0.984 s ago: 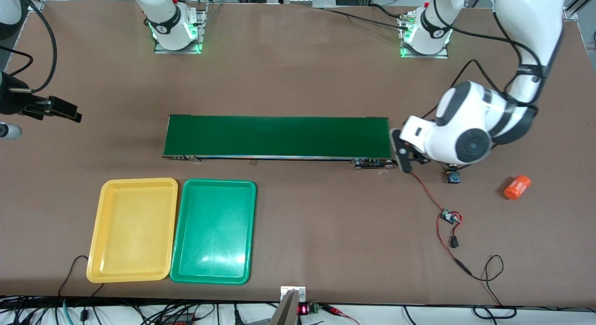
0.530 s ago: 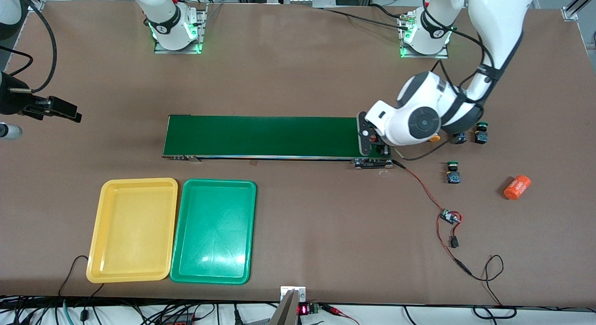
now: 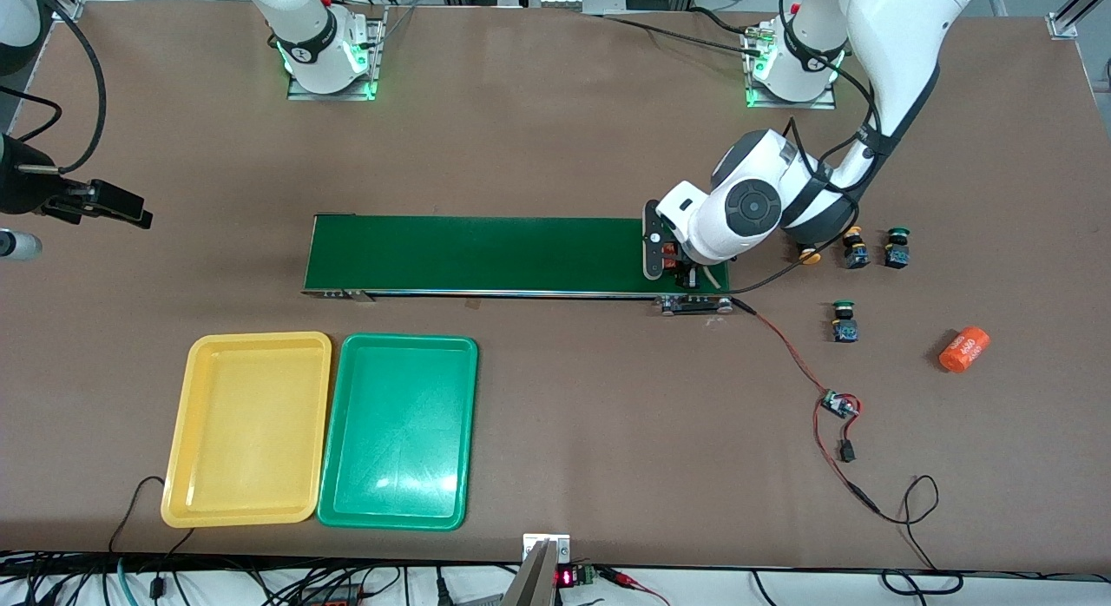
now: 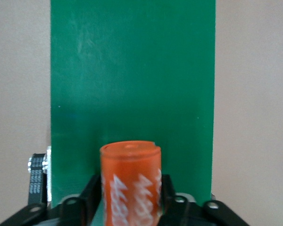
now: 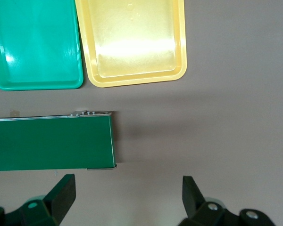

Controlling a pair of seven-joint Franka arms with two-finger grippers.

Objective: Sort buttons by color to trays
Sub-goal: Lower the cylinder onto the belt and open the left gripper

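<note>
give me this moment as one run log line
left gripper: orange cylinder between fingers, over conveyor belt end | right gripper: open, waiting | trays: no buttons in them

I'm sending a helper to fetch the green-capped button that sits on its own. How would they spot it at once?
Start at the long dark-green conveyor belt and go to its end by the left arm, where a red wire runs off across the table. Just past that end stands a small green-capped button, nearer the front camera than the other buttons. It stands alone, while the other green-capped button sits in a row with yellow-capped ones.
</note>
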